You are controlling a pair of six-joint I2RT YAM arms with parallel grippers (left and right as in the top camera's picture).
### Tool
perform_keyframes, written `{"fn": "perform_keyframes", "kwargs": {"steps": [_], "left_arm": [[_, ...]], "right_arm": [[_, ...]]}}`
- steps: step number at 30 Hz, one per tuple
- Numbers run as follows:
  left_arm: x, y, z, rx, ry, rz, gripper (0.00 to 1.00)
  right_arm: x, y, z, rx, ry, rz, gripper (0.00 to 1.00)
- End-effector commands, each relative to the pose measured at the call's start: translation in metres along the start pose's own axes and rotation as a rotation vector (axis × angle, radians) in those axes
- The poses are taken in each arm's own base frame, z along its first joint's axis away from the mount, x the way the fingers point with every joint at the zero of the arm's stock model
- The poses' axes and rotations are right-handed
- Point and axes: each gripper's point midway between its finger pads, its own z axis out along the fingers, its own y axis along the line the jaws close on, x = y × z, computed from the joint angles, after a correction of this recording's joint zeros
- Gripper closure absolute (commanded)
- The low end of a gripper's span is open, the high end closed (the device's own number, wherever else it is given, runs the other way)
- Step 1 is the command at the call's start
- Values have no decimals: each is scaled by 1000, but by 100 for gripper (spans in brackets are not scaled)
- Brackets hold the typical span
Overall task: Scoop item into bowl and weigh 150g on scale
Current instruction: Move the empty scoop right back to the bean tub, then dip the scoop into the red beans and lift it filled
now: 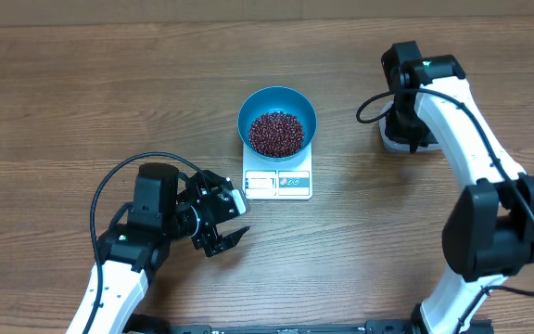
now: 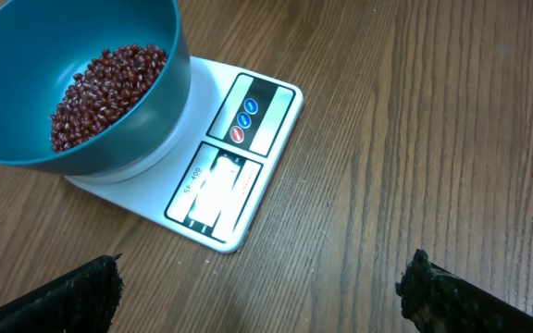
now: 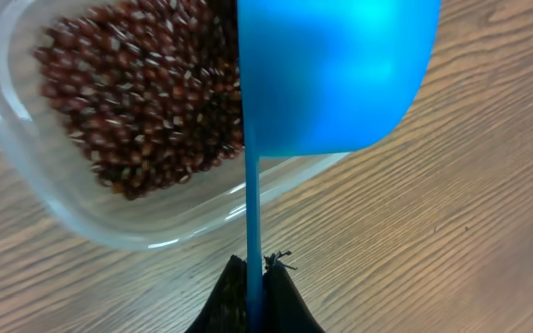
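A teal-blue bowl [image 1: 277, 100] [image 2: 146, 120] stands on the white scale [image 1: 279, 184] [image 2: 239, 166] and holds a heap of dark red-brown beans [image 1: 275, 133] [image 2: 109, 88]. My left gripper [image 1: 236, 221] [image 2: 262, 273] hovers over bare table just left of and in front of the scale, open, with nothing between its fingers. My right gripper [image 3: 255, 268] is shut on the thin handle of a bright blue scoop [image 3: 336, 74]. The scoop's rounded back faces the right wrist camera and hangs over a clear tub [image 3: 109, 231] of more beans [image 3: 146, 102].
In the overhead view the right arm [image 1: 434, 93] covers most of the clear tub [image 1: 389, 141] at the back right. The scale's display and button panel [image 2: 220, 185] face the front edge. Wood-grain table lies all around.
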Motion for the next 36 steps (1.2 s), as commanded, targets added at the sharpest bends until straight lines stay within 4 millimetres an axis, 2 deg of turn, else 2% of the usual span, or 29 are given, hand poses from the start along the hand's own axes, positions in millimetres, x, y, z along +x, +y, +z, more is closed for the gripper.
{"fn": "perform_keyframes", "kwargs": {"steps": [1,12,27,32,36], "left_arm": [[1,-2,1,14,-5,9,1],[1,-2,1,14,-5,9,1],[1,-2,1,15,-5,10,0],[1,-2,1,15,-5,10,0],[1,-2,1,15,-5,10,0]], "right_arm": [[3,3,10,16,27,-16,96],[15,26,13,-106,102,-65,96],[37,73,-3,-401,217,-143,96],[38,85,-9,-477,228,-135,96],[36,85,-9,-494,230,-122,96]]}}
